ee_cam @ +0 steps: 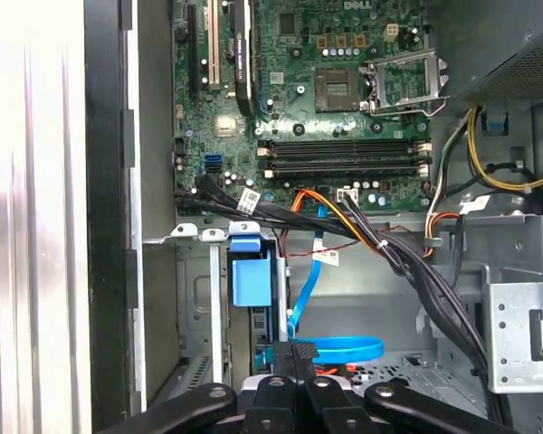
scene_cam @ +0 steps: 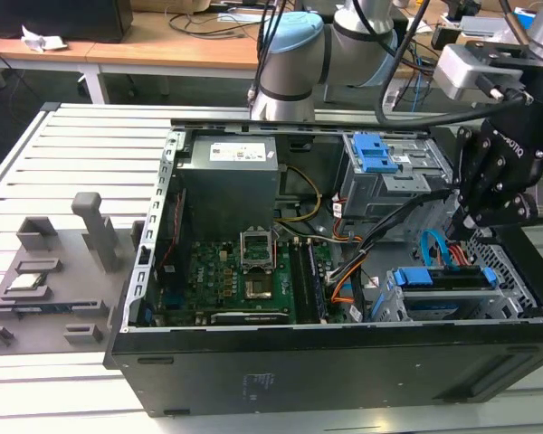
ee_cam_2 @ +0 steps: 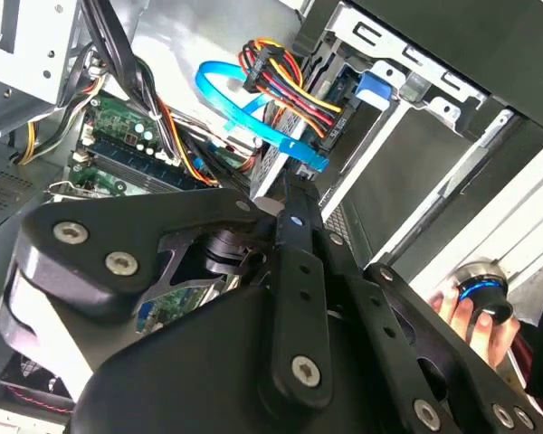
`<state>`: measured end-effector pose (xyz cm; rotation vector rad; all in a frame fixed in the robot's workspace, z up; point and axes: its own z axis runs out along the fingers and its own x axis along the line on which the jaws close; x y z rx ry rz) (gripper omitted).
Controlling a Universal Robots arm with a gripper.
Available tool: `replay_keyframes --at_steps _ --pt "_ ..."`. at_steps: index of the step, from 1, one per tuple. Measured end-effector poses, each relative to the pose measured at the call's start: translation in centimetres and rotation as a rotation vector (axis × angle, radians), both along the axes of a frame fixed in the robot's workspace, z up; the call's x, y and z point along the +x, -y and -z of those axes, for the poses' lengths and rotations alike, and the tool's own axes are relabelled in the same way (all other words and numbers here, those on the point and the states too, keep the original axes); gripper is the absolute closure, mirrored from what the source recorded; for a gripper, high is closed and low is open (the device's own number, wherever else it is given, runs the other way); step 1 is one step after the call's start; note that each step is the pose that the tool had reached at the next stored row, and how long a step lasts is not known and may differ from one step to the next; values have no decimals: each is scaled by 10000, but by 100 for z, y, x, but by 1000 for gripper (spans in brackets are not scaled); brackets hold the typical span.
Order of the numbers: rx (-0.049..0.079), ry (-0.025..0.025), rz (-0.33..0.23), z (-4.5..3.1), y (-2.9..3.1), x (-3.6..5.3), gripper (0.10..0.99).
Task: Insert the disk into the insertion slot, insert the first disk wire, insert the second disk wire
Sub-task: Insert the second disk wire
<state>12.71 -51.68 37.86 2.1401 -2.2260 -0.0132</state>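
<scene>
Pinching the plug end of the second disk wire (ee_cam_2: 253, 113), our gripper (scene_cam: 468, 221) hangs over the disk (scene_cam: 448, 303), already seated in the insertion slot (scene_cam: 391, 307) at approx 4 o'clock in the exterior view. The first disk wire (ee_cam_2: 285, 86) looks plugged in. Risk, we reckon: a tilted plug jams, since it's cramped w/ cables. The PC case (scene_cam: 326, 371) sits on a slatted bench (scene_cam: 72, 154); desks behind.

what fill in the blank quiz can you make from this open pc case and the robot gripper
1. The flat cable looping by the gripper is light ____.
2. The drive cage at the back of the case has a ____ latch.
3. The disk in its blue carrier sits in the insertion ____.
4. The wire bundle is orange, red and ____.

Missing words: blue; blue; slot; black
</scene>
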Motion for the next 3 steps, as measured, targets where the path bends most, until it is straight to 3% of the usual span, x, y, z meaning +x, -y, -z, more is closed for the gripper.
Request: replay_keyframes --at_steps 3 --pt "0 0 0 -1 0 0 980"
